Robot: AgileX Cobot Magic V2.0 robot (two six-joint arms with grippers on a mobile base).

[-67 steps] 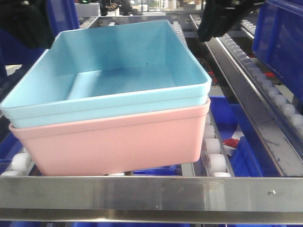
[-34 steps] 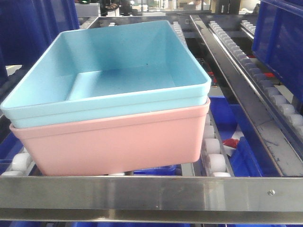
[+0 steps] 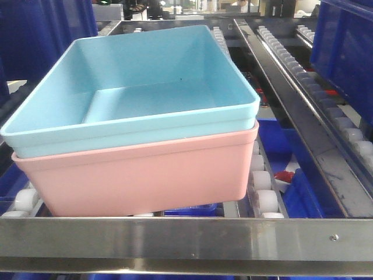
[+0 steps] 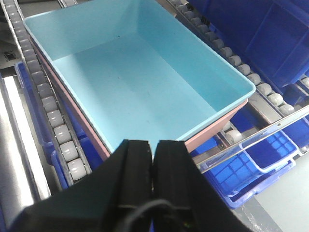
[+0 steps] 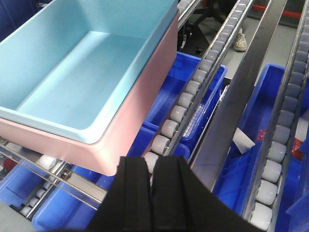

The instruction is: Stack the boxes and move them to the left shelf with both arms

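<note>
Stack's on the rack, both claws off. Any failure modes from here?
1. The pink box sits on free rollers, held only by the front bar; a knock may shift it.
2. The blue box sits nested in it, rim slightly askew.
3. Both shut claws, left claw and right claw, have already drawn back from the stack.

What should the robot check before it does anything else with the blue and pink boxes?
1. Blue box nested in pink box: ok.
2. Stack resting on the shelf rollers behind the front bar: ok.
3. Stack sitting straight: no, askew in the front view.
4. Left gripper let go and clear of the stack: ok, shut on nothing.
5. Right gripper clear of the stack: ok, shut, off to the side.
6. Stack pushed far enough back on the shelf: cannot tell.
</note>
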